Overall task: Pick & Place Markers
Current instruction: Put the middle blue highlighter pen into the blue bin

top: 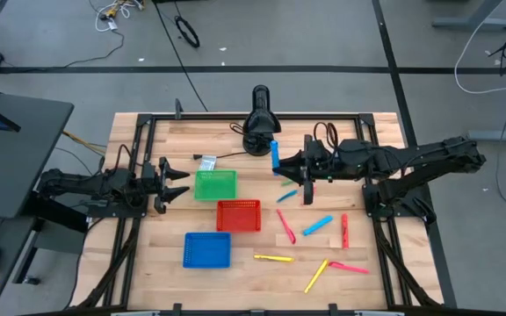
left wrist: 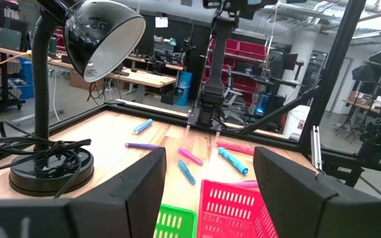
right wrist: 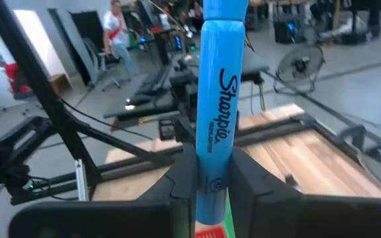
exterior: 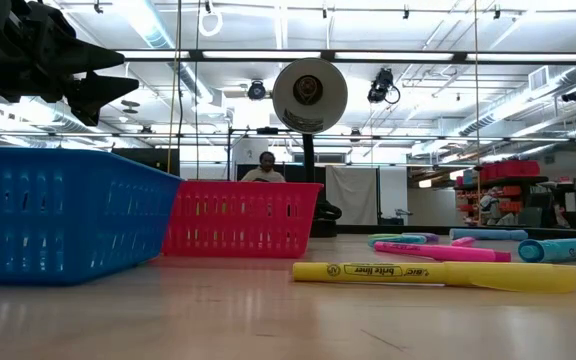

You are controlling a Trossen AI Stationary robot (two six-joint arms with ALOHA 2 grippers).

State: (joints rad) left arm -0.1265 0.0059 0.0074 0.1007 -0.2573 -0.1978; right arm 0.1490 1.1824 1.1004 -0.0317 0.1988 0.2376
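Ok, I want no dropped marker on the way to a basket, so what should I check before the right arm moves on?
1. Right gripper shut on the blue marker: ok.
2. Marker lifted off the table: ok.
3. Marker upright between the fingers: ok.
4. Blue basket free of markers: ok.
5. Left gripper open, waiting beside the green basket: ok.
6. Grip tight enough for the trip: cannot tell.
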